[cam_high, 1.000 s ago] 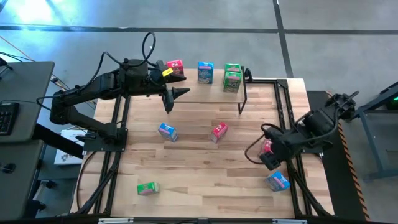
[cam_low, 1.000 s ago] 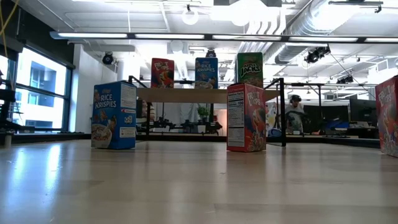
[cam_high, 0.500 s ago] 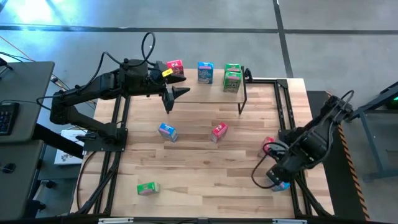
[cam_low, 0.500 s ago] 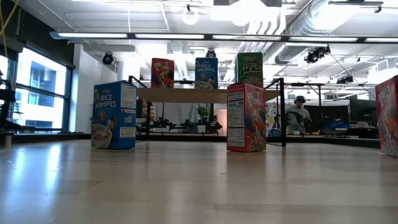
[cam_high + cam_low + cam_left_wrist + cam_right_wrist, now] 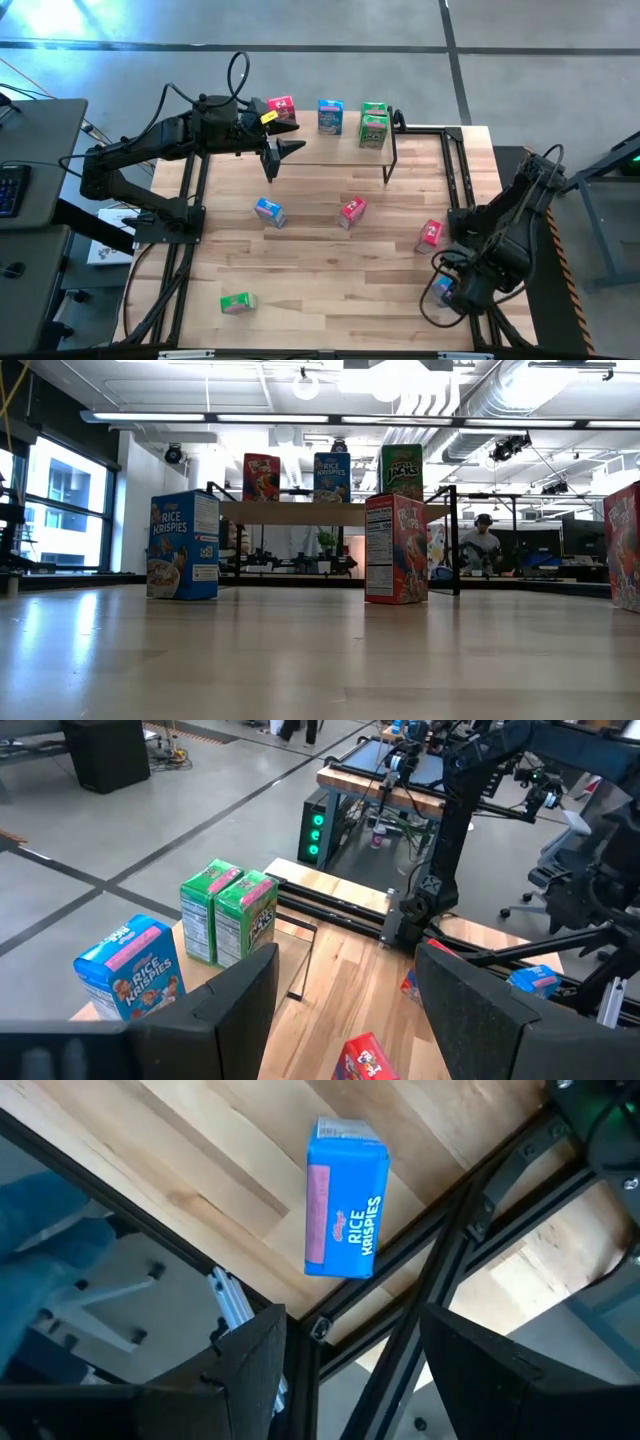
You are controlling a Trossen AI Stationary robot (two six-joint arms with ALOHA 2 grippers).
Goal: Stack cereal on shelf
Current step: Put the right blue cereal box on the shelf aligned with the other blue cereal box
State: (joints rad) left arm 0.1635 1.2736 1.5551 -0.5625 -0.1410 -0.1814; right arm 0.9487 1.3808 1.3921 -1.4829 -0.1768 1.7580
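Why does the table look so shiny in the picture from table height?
In the low view the ceiling strip lights glance off the tabletop, which also blurs closest to the camera; the window is washed out. In the high view the same wood looks matte, boxes casting faint shadows.

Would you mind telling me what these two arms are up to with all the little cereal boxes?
They are stocking the small shelf, which already carries a red box, a blue box and two green boxes. The right gripper hangs open over a blue box lying at the table's near right edge, apparently about to take it. The left gripper waits open and empty beside the shelf. Four more boxes lie loose on the table.
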